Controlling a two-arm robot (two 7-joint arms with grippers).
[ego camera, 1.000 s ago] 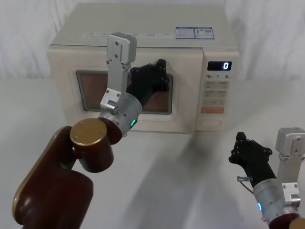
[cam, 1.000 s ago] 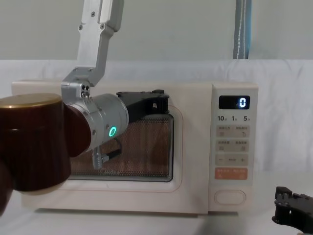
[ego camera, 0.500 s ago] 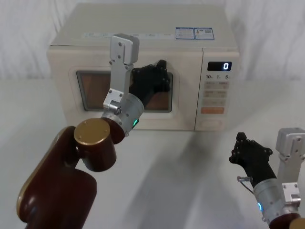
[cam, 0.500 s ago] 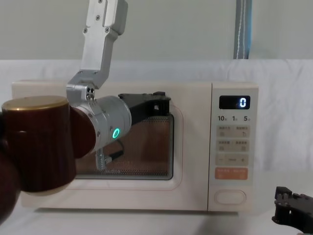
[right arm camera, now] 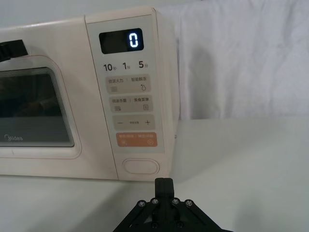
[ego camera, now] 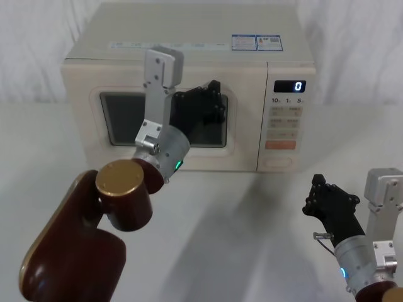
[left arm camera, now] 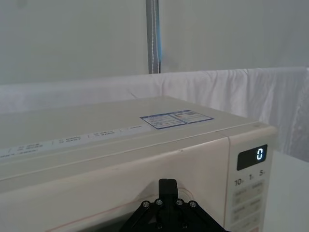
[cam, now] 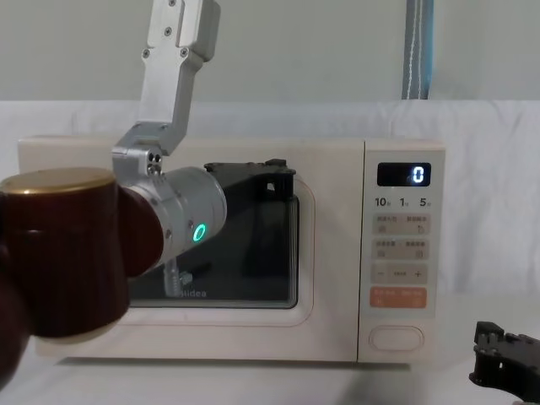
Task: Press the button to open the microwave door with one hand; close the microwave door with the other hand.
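The cream microwave [ego camera: 189, 31] stands at the back of the table, its display showing "0". The microwave door [ego camera: 242, 135] lies flush with the front, and its window [cam: 253, 253] is dark. My left gripper [ego camera: 211, 95] is shut and rests against the door at the window's upper right corner [cam: 274, 175]. Seen from the left wrist, its fingertips [left arm camera: 167, 186] touch the door's upper frame. The button [right arm camera: 140, 166] sits at the bottom of the control panel [cam: 396, 338]. My right gripper [ego camera: 317, 189] is shut, low over the table and short of the button [right arm camera: 162, 184].
White cloth covers the table and hangs behind the microwave. My left arm's brown elbow [ego camera: 119, 189] hangs over the table's left front. An orange key [right arm camera: 137, 139] sits just above the button. Open table lies between my right gripper and the microwave.
The window's orange glow has gone out and it is now dark. The door has swung in flush with the front under my left gripper. The right arm has not moved.
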